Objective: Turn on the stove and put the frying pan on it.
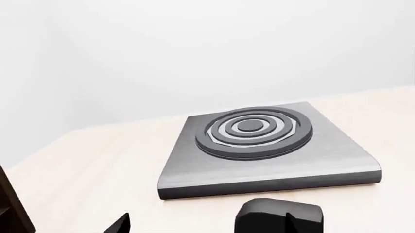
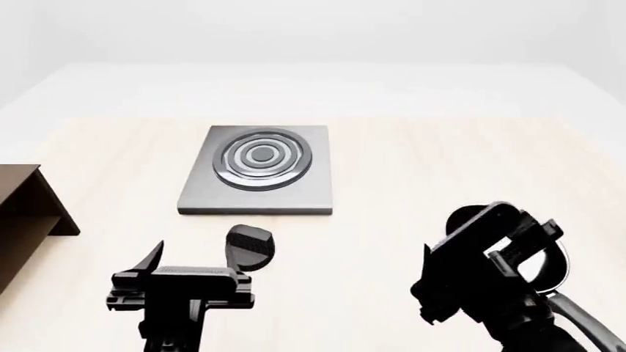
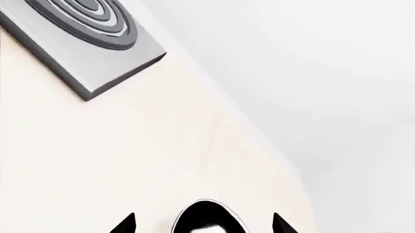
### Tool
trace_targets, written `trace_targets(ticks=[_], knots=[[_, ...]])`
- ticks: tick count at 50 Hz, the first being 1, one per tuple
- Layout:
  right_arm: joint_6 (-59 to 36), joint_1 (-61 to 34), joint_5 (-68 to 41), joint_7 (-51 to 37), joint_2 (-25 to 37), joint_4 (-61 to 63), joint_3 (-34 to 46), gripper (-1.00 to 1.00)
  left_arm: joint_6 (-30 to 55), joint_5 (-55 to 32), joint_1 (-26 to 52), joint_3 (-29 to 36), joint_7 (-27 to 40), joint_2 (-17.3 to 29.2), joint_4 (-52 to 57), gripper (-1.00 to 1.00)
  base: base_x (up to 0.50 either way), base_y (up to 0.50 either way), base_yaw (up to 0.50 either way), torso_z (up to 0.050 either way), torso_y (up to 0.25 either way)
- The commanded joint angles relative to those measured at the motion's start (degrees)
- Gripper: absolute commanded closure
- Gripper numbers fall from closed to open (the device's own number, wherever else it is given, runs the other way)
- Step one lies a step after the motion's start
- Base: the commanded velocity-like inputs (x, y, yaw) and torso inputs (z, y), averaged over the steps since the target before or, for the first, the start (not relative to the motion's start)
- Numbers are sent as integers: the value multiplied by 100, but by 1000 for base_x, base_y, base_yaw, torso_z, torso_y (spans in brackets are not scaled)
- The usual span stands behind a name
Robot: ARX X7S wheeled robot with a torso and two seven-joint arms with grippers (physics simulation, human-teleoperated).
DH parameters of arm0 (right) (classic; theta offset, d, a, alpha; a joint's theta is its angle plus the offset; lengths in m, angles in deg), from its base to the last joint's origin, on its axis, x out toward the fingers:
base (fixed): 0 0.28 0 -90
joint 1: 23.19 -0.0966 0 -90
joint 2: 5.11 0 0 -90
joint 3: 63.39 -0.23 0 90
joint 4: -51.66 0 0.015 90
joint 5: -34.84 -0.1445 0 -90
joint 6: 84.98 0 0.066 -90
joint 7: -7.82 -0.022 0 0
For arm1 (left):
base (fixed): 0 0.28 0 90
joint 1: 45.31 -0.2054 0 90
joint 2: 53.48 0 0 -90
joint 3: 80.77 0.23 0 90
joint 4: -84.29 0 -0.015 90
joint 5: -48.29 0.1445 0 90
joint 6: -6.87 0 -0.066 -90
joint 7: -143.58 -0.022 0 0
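The stove [image 2: 258,170], a flat grey plate with dark and silver rings, lies bare on the pale table [image 2: 411,169], well ahead of both arms in the head view. The frying pan [image 2: 550,265] shows there only as a thick black-rimmed arc behind the right gripper [image 2: 459,282], whose bulk hides most of it; the handle runs off toward the lower right corner. The right wrist view adds a cropped sliver of the pan's glossy black inside between 2 spread fingertips [image 3: 126,224], though whether they grip it cannot be told. That view also cuts the stove to 1 corner. The left gripper [image 2: 201,257] hangs just short of the stove's near edge, fingers parted around nothing. A brown shelf-like block [image 2: 29,202] sits at the far left, cut off by the frame.
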Motion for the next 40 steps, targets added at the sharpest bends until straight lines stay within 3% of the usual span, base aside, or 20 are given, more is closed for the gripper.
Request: trace_targets(ticks=[1, 8, 12, 16, 24, 40], knots=[[-1531, -1378, 86, 774, 1021, 249, 983, -100, -122, -9, -32, -152, -185, -86, -42, -100, 0, 0, 0, 0, 0], [-1805, -2248, -445, 1107, 1684, -57, 1731, -100, -241, -28, -67, -130, -189, -65, -105, -100, 0, 0, 0, 0, 0], [-1804, -2738, -1882, 573, 2038, -439, 2002, -100, -273, -37, -68, -114, -192, -53, -132, -100, 0, 0, 0, 0, 0], [-1787, -2735, -2467, 230, 2105, -924, 1950, -100, -326, -8, -85, -74, -186, -35, -157, -100, 0, 0, 0, 0, 0], [-1660, -2696, -2994, 464, 2415, -1147, 2074, -100, -339, -7, -82, -28, -175, -14, -162, -100, 0, 0, 0, 0, 0], [-1259, -2232, -3286, 420, 2756, -1599, 2040, -100, -345, -15, -80, 31, -129, 14, -165, -100, 0, 0, 0, 0, 0]])
